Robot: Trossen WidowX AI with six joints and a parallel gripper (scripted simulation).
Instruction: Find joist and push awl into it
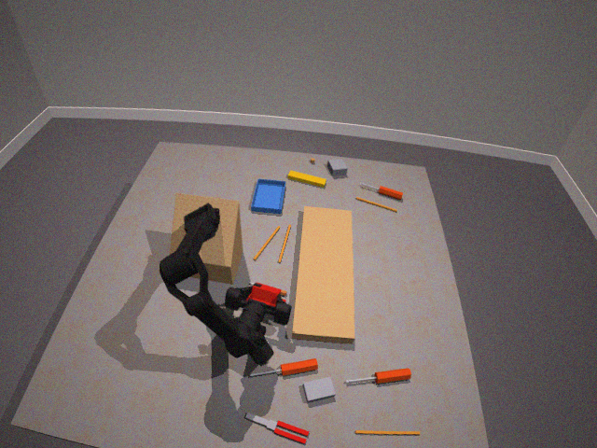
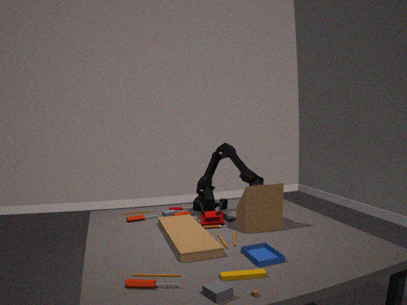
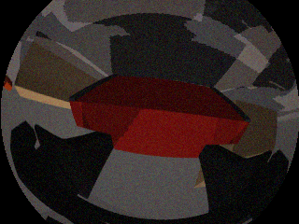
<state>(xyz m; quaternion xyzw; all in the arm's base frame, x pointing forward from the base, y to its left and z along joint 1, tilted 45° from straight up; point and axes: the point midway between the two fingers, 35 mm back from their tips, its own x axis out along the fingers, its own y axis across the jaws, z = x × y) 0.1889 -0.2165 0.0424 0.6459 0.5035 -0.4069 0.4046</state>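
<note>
The red stud finder (image 1: 265,294) (image 2: 209,219) (image 3: 163,95) sits between the fingers of my gripper (image 1: 266,296) (image 2: 212,217) (image 3: 159,136), low beside the panel's left edge in the top view. I see no gap at either finger; the gripper appears shut on it. Whether it touches the table is unclear. An awl (image 1: 284,293) (image 2: 211,226) lies close by, partly hidden by the stud finder in the top view. The tan floor panel (image 1: 325,270) (image 2: 190,236) lies flat, with no visible hole. The joist is hidden. The blue tray (image 1: 266,211) (image 2: 250,258) holds nothing.
A tall brown block (image 1: 224,270) (image 2: 261,211) stands beside the arm. Two pencils (image 1: 266,243) (image 1: 284,244) lie between block and panel. A yellow bar (image 1: 307,178) (image 2: 242,274) and a grey block (image 1: 337,167) (image 2: 217,292) lie beyond. Screwdrivers (image 1: 298,367) (image 1: 393,376) and red-handled pliers (image 1: 291,428) lie at the near side.
</note>
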